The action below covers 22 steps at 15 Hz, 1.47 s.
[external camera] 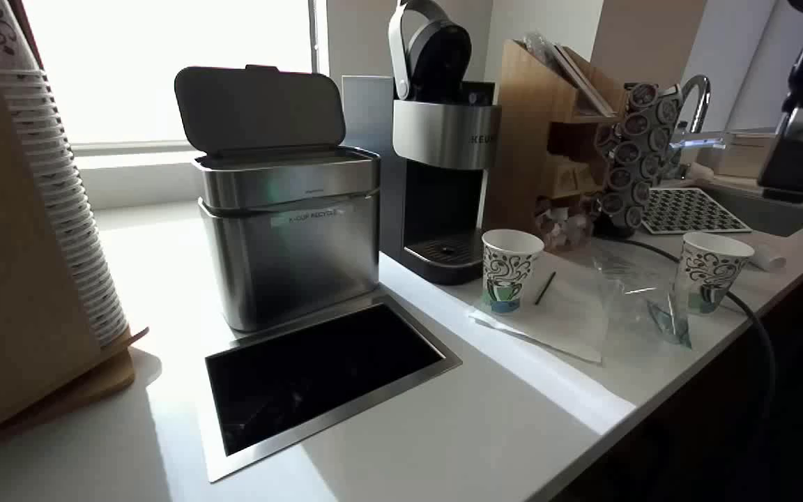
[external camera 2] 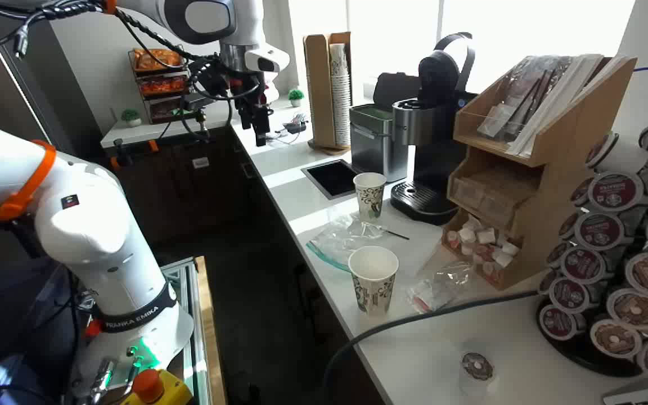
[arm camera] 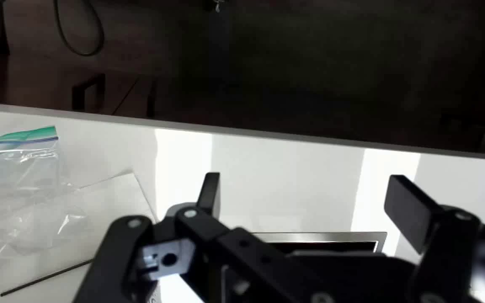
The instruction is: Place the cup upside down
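Note:
Two near-identical white paper cups with a printed pattern and green stand upright, rims up, on the counter; I cannot tell which is the task's cup. One cup [external camera: 509, 270] [external camera 2: 370, 194] stands beside the coffee machine. A second cup [external camera: 712, 272] [external camera 2: 373, 281] stands across the plastic bag from it, near the counter's front edge. My gripper [external camera 2: 261, 132] hangs above the counter, apart from both cups. In the wrist view my gripper [arm camera: 305, 185] is open, its fingers wide apart with nothing between them. Neither cup shows clearly there.
The coffee machine [external camera: 447, 139] and a steel bin [external camera: 290, 244] stand at the back beside a framed counter opening [external camera: 332, 376]. A plastic bag [arm camera: 19, 189], paper and a dark stirrer [arm camera: 44, 277] lie on the counter. A wooden organizer [external camera 2: 560, 146], pod rack [external camera 2: 616, 270] and cable [external camera 2: 431, 312] are nearby.

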Each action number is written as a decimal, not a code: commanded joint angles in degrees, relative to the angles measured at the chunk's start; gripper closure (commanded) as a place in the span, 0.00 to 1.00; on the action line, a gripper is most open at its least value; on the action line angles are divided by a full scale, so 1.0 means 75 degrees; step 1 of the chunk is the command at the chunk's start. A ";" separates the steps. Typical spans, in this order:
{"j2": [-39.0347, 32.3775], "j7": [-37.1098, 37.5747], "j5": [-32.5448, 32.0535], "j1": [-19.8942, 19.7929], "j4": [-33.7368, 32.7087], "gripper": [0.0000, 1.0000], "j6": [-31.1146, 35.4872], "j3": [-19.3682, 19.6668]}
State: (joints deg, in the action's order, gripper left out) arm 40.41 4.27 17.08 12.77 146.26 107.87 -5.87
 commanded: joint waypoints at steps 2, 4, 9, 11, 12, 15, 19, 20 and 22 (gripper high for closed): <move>0.0004 -0.0064 0.0065 -0.0129 -0.0020 0.00 -0.0042 -0.0099; 0.0004 -0.0064 0.0065 -0.0129 -0.0020 0.00 -0.0042 -0.0099; -0.0164 0.0240 -0.0190 -0.0473 -0.0004 0.00 0.0086 -0.0122; -0.0267 0.0669 -0.0680 -0.1000 0.0136 0.00 0.0631 -0.0199; -0.0370 0.0823 -0.0914 -0.1222 0.0151 0.00 0.0877 -0.0200; -0.0878 0.1446 -0.1598 -0.1888 0.0179 0.00 0.1673 -0.0230; -0.1685 0.2579 -0.2219 -0.2516 0.0040 0.00 0.2298 -0.0290; -0.1852 0.2869 -0.2307 -0.2619 -0.0021 0.00 0.2360 -0.0288; -0.2188 0.3420 -0.2365 -0.2781 -0.0109 0.00 0.2582 -0.0244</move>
State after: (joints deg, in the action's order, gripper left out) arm 27.93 23.39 1.06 -6.14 147.02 125.18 -7.03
